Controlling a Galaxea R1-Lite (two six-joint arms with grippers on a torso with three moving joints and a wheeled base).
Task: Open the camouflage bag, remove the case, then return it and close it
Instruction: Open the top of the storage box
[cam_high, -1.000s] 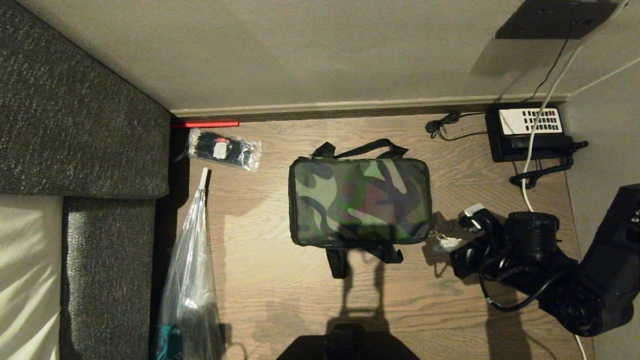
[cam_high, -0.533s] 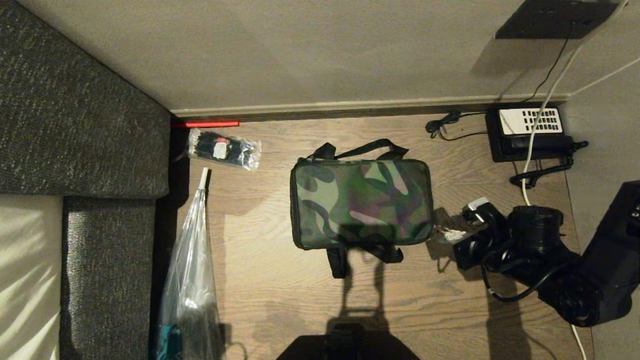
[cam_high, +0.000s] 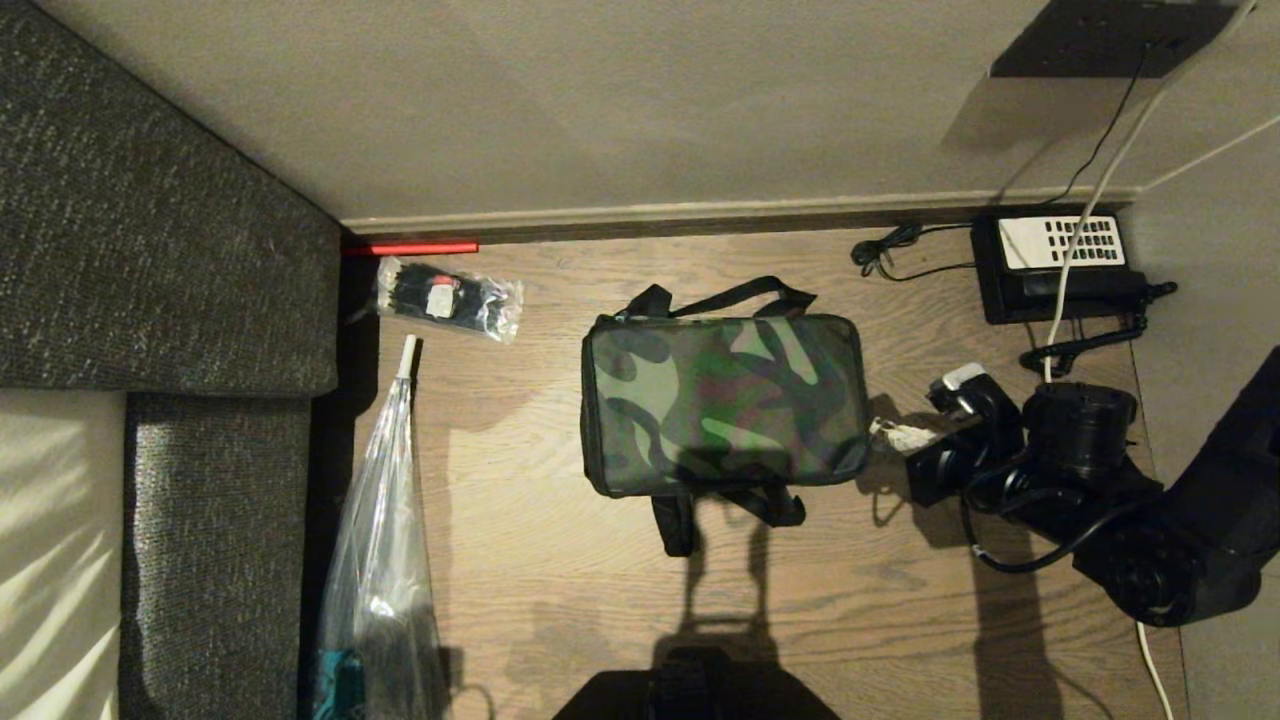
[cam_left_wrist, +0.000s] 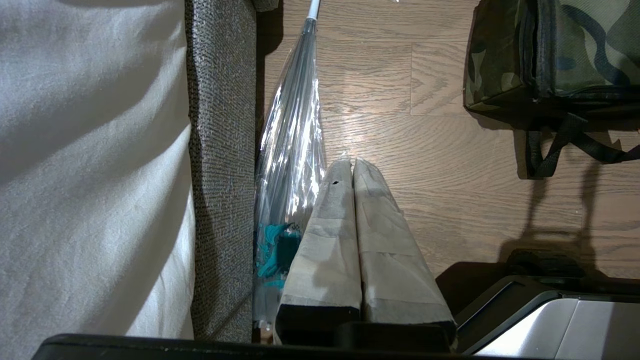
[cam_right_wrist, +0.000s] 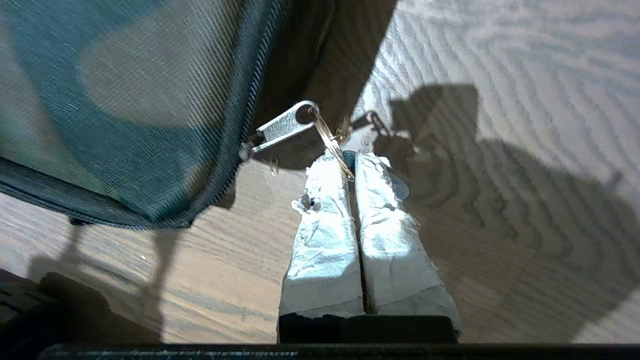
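1. The camouflage bag (cam_high: 722, 402) lies zipped on the wooden floor (cam_high: 560, 590), just beside the right fingers.
2. The right gripper (cam_right_wrist: 350, 160) has its fingers clamped on a thin ring (cam_right_wrist: 330, 140) of the zipper pull (cam_right_wrist: 282, 126).
3. The left gripper (cam_left_wrist: 351, 165) has its fingers together, near a folded clear umbrella.

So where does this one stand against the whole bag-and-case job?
Nothing is finished: the camouflage bag lies shut on the wood floor, the case unseen. In hand: the right gripper is shut on a wire ring looped through the zipper pull at the bag's corner. Left: unzip, remove case, return, close. The left gripper idles shut.
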